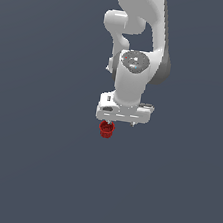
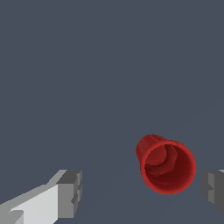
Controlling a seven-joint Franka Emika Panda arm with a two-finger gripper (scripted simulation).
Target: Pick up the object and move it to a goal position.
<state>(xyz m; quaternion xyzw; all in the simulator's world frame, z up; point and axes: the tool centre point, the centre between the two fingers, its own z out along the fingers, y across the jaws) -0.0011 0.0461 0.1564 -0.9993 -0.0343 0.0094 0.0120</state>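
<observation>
While gripper hangs with jaws spread wide, holding nothing, red cup lies between fingers, nearer one, bare grey floor all round

The white, glossy Franka arm reaches down from the top of the exterior view, its rounded links folded and its wrist pointing straight down. The white gripper hangs beneath a flat, wide hand block. In the wrist view its grey-padded fingers stand far apart — jaws spread wide, clasping nothing.
</observation>
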